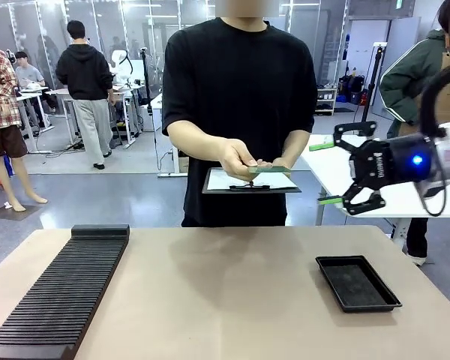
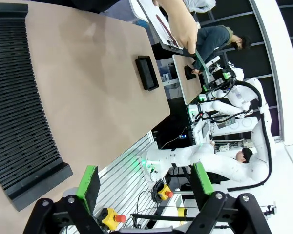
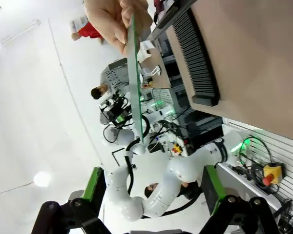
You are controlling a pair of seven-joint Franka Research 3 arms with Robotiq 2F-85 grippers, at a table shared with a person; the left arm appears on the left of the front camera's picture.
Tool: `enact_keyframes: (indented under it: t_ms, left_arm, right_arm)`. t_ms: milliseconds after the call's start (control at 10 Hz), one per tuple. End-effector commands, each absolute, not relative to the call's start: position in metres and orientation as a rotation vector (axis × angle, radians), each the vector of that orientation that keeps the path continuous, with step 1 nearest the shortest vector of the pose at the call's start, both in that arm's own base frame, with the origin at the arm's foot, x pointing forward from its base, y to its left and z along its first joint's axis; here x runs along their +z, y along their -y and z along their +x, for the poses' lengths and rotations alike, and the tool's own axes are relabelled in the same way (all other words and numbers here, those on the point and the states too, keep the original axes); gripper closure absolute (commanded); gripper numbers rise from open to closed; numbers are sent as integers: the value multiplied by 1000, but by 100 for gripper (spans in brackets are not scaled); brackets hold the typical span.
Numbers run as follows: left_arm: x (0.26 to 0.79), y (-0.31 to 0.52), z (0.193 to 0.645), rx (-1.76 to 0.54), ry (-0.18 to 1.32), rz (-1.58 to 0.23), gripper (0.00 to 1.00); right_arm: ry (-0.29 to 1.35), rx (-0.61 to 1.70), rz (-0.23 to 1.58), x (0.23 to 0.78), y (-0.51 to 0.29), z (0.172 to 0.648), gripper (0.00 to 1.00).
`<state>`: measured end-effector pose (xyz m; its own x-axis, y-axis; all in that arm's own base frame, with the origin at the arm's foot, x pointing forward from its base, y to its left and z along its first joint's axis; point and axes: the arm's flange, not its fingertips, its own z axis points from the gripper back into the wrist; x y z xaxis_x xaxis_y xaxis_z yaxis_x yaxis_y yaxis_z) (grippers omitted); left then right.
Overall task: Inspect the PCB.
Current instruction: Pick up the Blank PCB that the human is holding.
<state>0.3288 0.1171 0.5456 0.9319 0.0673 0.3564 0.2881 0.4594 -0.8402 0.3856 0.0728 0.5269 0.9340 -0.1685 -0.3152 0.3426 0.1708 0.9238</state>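
R gripper (image 1: 326, 173) hangs in the air at the table's R side, above the tabletop, turned toward the person. Its black fingers w/ green pads (image 1: 331, 200) stand wide apart, nothing between them. In the R wrist view the same gripper (image 3: 151, 185) shows both green pads spread and the gap bare.

L gripper (image 2: 146, 180) is also spread: the L wrist view shows two flat green pads (image 2: 90, 183) on black linkage, well apart, holding nothing.

The PCB (image 1: 270, 170) is off the table. You see it at the far side, at the person's waist height, held roughly flat: a thin green rectangular sheet pinched by a hand (image 1: 236, 157) at one end, w/ the opposite end free. From the R wrist cam the PCB (image 3: 133, 73) is edge-on, a very thin straight green strip held between thumb and fingers of a hand (image 3: 115, 19). It's well apart from the R gripper's pads.

Just below the PCB sits a clipboard (image 1: 229, 181), dark flat board w/ white paper and a metal clip at the near edge. Can't tell how it's supported.

Table (image 1: 225, 285) is matte tan, smooth. On its L side lies a long black rack (image 1: 64, 289), ribbed w/ many close parallel slots, running front to back. On the R side lies a shallow black rectangular tray (image 1: 356, 283), raised rim, dull inner floor, nothing in it. Rack and tray are well apart.
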Motion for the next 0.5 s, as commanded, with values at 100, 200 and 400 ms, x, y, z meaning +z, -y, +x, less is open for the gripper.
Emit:
enact_keyframes:
  t_ms: [100,200,400]
  left_arm:
    - [549,-118,330,-142,356,-1081,5]
    - [549,-118,330,-142,356,-1081,5]
    - [549,-118,330,-142,356,-1081,5]
  right_arm:
    - [-153,-324,1427,511,-100,422,0]
    - [-162,-326,1440,506,-108,430,0]
    - [-175,-323,1459,499,-117,448,0]
